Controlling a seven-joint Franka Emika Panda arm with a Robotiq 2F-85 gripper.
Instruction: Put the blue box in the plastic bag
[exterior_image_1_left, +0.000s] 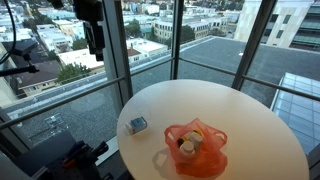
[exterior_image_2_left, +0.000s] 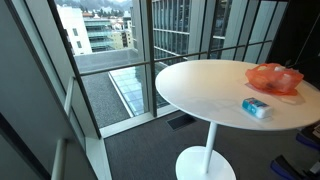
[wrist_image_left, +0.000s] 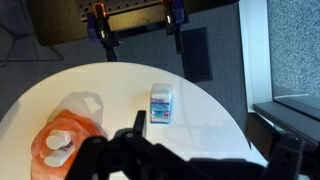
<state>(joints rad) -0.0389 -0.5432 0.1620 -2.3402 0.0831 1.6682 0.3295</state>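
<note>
Wrist view, entry one: the gripper (wrist_image_left: 138, 140), count one, is showing only as a dark silhouette along the lower centre of the frame and is hanging well above the table (wrist_image_left: 215, 120). Its jaws are standing apart. Nothing is showing between them. In an exterior view the arm (exterior_image_1_left: 92, 30) is hanging at the upper left of the frame, high above the tabletop.

Entry two: the blue box (wrist_image_left: 161, 103), count one. It is lying flat on bare tabletop just right of centre in the wrist view, near the plastic bag but apart from it. In both exterior views it is sitting alone towards the table's rim.

Entry three: the plastic bag (wrist_image_left: 68, 140), count one. It is orange and translucent, and it is slumping at the lower left of the wrist view with its handles up. Pale containers are lying inside.

Entry four: the table, count one. It is round and white and is standing on a single pedestal.

Step in hand, as a judgement: the approach to the box is under way, with nothing grasped and the box not yet bagged. The next move is calling for:
- a descent over the box
- the jaws set across its narrower sides and closed
- a lift, then a carry towards the lower left of the frame
- a release centred over the bag's soft mouth
</note>
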